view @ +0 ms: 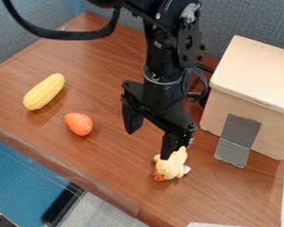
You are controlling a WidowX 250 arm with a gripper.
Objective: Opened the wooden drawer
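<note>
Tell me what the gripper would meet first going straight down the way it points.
Probably the yellow plush toy, under one finger of the open gripper; the other finger heads for the wooden tabletop. Depth is unclear from this view.

I see yellow corn (44, 91) upper L of frame, orange toy (79, 123) L of ctr, yellow toy (173, 166), prob. plush chick, lower ctr.
</note>
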